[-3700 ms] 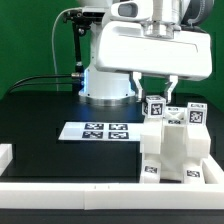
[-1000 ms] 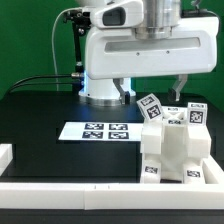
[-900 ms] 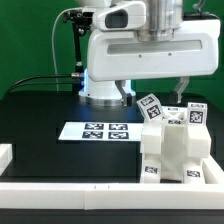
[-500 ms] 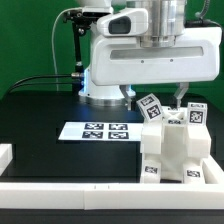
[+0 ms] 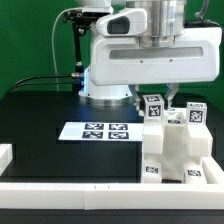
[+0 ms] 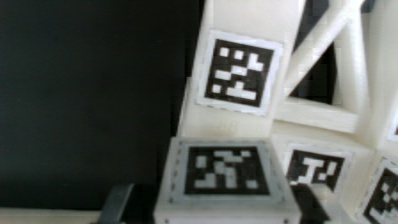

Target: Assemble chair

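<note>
Gripper (image 5: 152, 97) gap unchanged since earlier, now clamping a tagged chair piece (image 5: 155, 108) | chair (image 5: 178, 150) sitting on black table (image 5: 40, 115), green backdrop | one marker board (image 5: 100, 131) showing four tags

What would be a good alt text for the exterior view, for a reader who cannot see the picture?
A white robot arm reaches down over a white blocky chair covered in black-and-white square tags, its fingers either side of a tagged piece at the top. The chair stands on a black table at the view's right, beside a flat marker board, with a white rail in front.
</note>
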`<state>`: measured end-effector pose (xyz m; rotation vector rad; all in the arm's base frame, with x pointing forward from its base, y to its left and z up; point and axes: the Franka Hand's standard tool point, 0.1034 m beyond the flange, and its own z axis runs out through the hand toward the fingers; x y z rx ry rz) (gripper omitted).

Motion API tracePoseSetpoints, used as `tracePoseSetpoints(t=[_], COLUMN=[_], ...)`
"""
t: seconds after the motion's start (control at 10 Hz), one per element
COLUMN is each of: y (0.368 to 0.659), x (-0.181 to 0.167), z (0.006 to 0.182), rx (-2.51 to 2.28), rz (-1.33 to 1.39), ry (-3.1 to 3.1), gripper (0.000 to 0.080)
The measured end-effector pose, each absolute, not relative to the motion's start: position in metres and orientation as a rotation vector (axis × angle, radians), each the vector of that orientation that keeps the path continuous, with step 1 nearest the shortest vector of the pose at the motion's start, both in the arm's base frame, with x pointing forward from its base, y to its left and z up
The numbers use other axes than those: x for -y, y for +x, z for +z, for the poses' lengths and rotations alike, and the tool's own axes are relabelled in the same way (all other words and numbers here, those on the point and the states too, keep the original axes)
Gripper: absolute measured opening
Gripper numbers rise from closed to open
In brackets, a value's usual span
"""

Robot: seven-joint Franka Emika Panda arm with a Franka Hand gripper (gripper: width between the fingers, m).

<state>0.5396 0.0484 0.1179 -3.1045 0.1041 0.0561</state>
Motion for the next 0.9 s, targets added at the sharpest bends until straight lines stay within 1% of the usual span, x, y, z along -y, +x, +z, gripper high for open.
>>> tracePoseSetpoints(t=[0.9], y=[0.5391], x=[-0.0488], z=[0.1168], rx=[-1.004], rz=[0.072], ry=[-2.953], gripper=[0.0281])
